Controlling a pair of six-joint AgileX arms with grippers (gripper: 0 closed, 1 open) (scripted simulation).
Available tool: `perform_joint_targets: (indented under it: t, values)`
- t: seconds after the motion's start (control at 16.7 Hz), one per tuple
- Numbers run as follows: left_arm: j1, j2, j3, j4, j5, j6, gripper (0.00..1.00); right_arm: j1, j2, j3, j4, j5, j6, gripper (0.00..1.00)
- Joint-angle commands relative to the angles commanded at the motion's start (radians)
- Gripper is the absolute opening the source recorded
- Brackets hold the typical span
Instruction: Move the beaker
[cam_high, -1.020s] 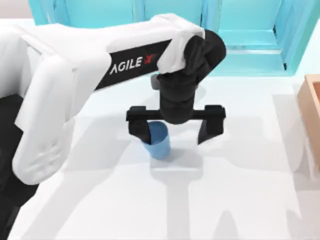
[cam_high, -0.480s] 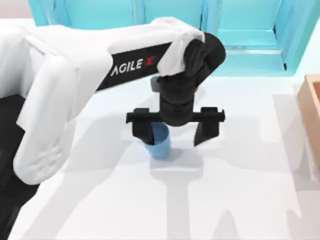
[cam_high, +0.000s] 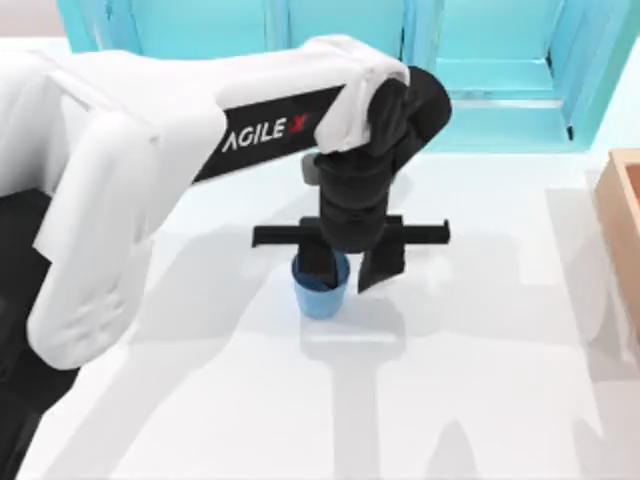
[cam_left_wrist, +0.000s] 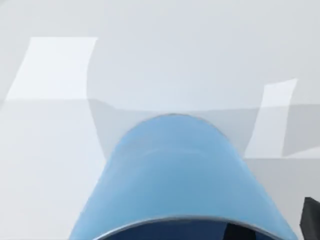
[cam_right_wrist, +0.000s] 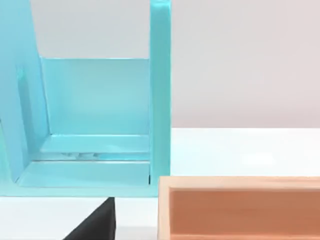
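Note:
The beaker (cam_high: 322, 294) is a small blue cup standing upright on the white table near its middle. My left gripper (cam_high: 345, 276) reaches down over it from above. One black finger (cam_high: 315, 262) dips inside the rim, and the other sits just outside the wall on the right, so the jaws pinch the beaker's right wall. In the left wrist view the beaker (cam_left_wrist: 175, 175) looms close, its rim at the frame's lower edge. My right arm stays parked beyond the table's right side.
A teal shelf unit (cam_high: 500, 90) runs along the back of the table. A wooden box (cam_high: 625, 225) stands at the right edge, and the right wrist view shows both box (cam_right_wrist: 240, 210) and shelf unit (cam_right_wrist: 95, 120). White table surrounds the beaker.
The left gripper's fingers have drawn in from a wide spread. They now close on the beaker's wall, one finger inside the rim. The beaker has shifted slightly to the right.

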Motion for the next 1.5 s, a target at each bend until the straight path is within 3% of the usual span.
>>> perform_joint_targets:
  t: [0.12, 0.78, 0.96, 1.32, 1.5]
  values:
    - [0.000, 0.000, 0.000, 0.000, 0.000, 0.000, 0.00, 0.000, 0.000, 0.000, 0.000, 0.000, 0.000, 1.00]
    - [0.038, -0.028, -0.026, -0.004, -0.001, 0.039, 0.00, 0.000, 0.000, 0.000, 0.000, 0.000, 0.000, 1.00]
    - [0.165, -0.112, -0.108, -0.012, -0.003, 0.161, 0.00, 0.000, 0.000, 0.000, 0.000, 0.000, 0.000, 1.00]
    - [0.548, -0.352, -0.339, -0.030, -0.010, 0.541, 0.00, 0.000, 0.000, 0.000, 0.000, 0.000, 0.000, 1.00]
    - [0.669, -0.450, -0.424, -0.031, -0.011, 0.663, 0.00, 0.000, 0.000, 0.000, 0.000, 0.000, 0.000, 1.00]
